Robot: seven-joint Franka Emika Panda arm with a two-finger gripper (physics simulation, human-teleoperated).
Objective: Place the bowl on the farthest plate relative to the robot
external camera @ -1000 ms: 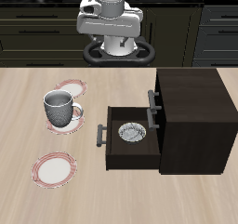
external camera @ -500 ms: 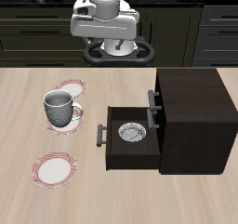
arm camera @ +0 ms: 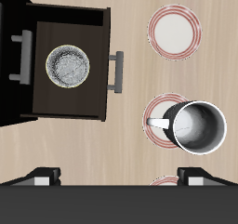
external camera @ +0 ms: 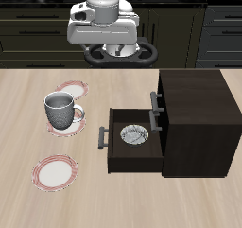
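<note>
The bowl [external camera: 135, 134] is small, whitish-grey and speckled, and it lies in the open drawer [external camera: 115, 149] of the dark cabinet [external camera: 194, 118]. It also shows in the wrist view [arm camera: 68, 67]. Three pink-rimmed plates stand beside the drawer. The plate nearest the table's front edge [external camera: 56, 171] is bare, and it also shows in the wrist view [arm camera: 174, 30]. My gripper [external camera: 106, 38] hangs high at the table's back, far from the bowl. It is open and empty, with its fingertips [arm camera: 42, 177] wide apart in the wrist view.
A grey ribbed mug [external camera: 60, 109] stands on the middle plate [external camera: 76, 115]; the mug also shows in the wrist view [arm camera: 197, 125]. The third plate [external camera: 69, 88] lies farther back. The drawer handle [external camera: 102, 137] sticks out toward the plates.
The gripper has come a little forward and drifted sideways toward the plates' side. The bowl, plates, mug and drawer have not moved.
</note>
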